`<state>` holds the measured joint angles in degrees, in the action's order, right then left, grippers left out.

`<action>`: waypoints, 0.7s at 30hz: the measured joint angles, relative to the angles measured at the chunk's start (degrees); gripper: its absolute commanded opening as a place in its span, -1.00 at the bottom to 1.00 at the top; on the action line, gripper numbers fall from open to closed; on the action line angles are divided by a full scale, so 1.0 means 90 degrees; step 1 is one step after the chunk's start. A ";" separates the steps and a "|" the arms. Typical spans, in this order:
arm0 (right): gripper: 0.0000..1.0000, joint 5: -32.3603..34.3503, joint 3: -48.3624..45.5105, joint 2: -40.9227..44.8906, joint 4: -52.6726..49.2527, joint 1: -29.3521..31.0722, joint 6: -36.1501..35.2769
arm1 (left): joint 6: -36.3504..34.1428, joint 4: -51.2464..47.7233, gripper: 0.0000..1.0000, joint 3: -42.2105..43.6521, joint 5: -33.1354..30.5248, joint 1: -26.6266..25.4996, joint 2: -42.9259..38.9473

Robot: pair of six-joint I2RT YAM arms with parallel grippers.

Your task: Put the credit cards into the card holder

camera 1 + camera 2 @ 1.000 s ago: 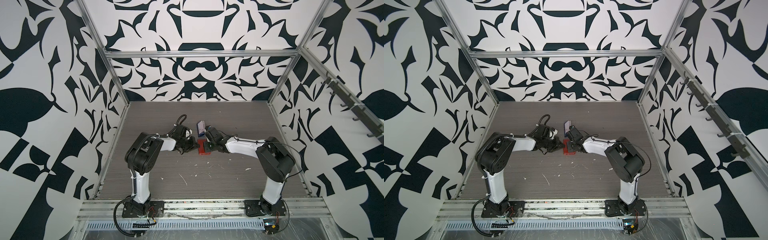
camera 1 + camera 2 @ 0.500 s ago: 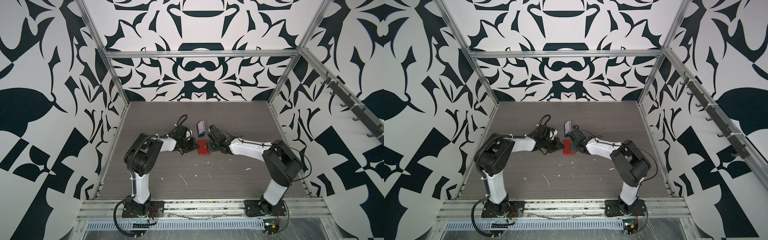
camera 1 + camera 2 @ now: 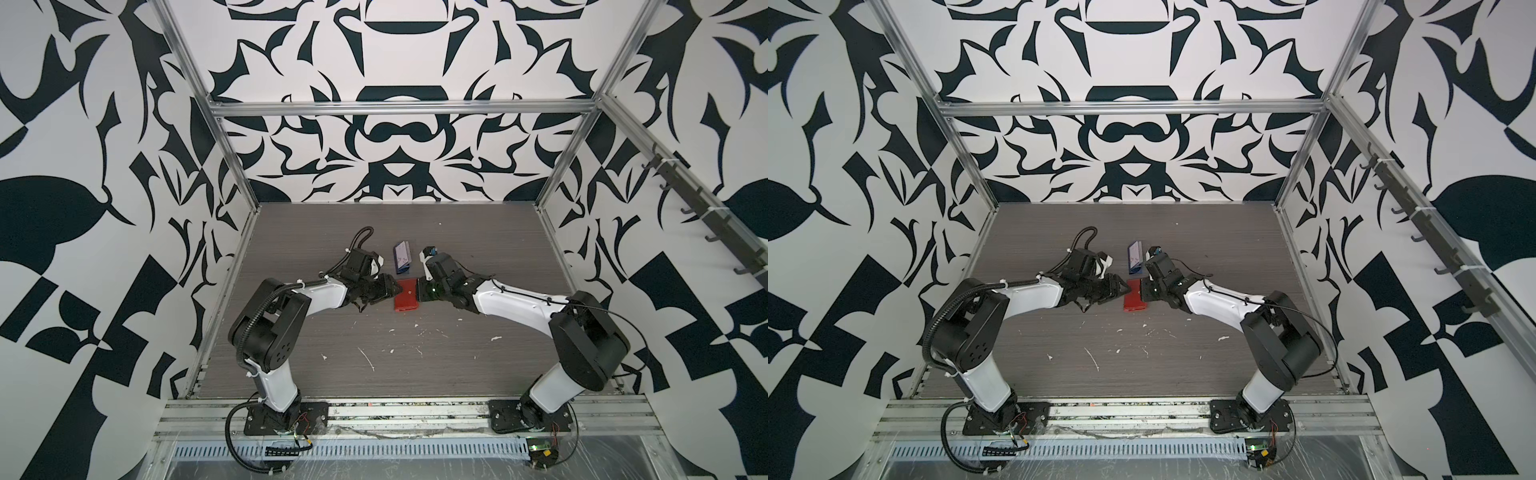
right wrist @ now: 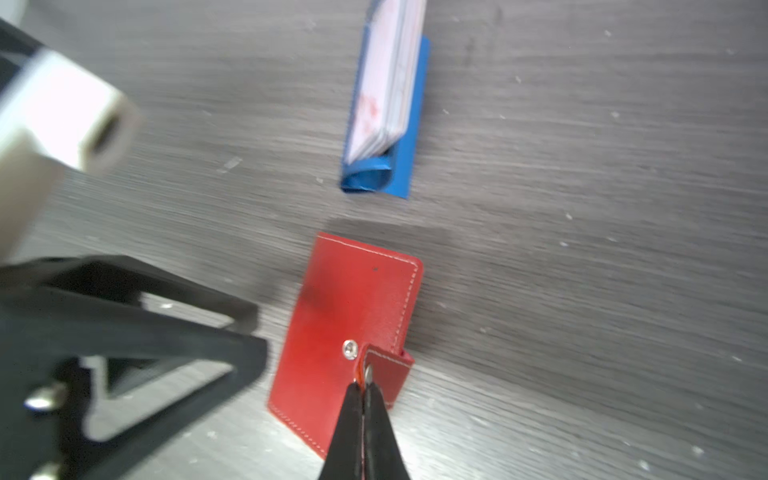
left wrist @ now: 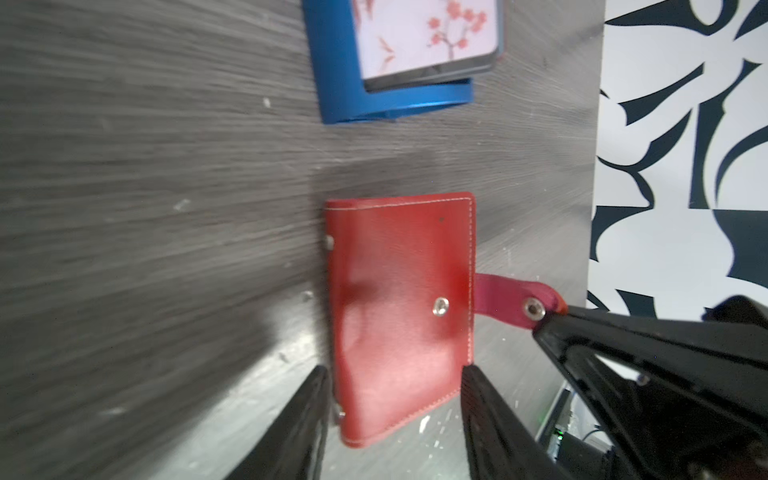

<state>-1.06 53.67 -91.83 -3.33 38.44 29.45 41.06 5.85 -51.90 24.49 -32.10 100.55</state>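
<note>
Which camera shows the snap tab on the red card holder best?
The left wrist view: the snap tab sticks out flat from the card holder, stud visible, its end pinched by the right gripper. The right wrist view shows it foreshortened, partly behind that gripper. In both top views it is too small to make out.

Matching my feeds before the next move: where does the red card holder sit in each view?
Top view: card holder mid-picture, between left gripper and right gripper.
Top view: card holder likewise between the grippers.
Left wrist: card holder mid-frame, one end between the left gripper's open fingers.
Right wrist: card holder mid-frame, snap tab pinched by the right gripper.
Shared landmark: blue rack just beyond it.
</note>
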 measured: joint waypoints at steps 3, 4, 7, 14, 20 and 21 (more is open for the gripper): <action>-1.00 -0.0170 -0.0129 0.0153 0.0160 -0.0012 0.0063 | -0.0046 0.0080 0.17 0.0005 0.0022 -0.0090 0.0000; -1.00 -0.0238 -0.0158 0.0180 0.0214 -0.0012 0.0075 | -0.0049 0.0117 0.18 0.0017 0.0036 -0.0109 0.0000; -1.00 -0.0406 -0.0209 0.0202 0.0347 -0.0024 0.0117 | -0.0046 0.0260 0.20 0.0095 0.0058 -0.0141 0.0000; -1.00 -0.0685 -0.0389 0.0342 0.0605 -0.0066 0.0236 | -0.0066 0.0347 0.29 0.0185 0.0015 -0.0151 -0.0029; -1.00 -0.0835 -0.0495 0.0593 0.0862 -0.0109 0.0287 | -0.0100 0.0367 0.38 0.0291 -0.0163 -0.0175 -0.0253; -1.00 -0.0850 -0.0498 0.0605 0.0886 -0.0121 0.0291 | -0.0109 0.0364 0.38 0.0308 -0.0189 -0.0177 -0.0287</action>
<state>-8.71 49.19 -86.39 4.64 37.34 32.08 40.07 9.13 -49.12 22.79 -33.69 97.97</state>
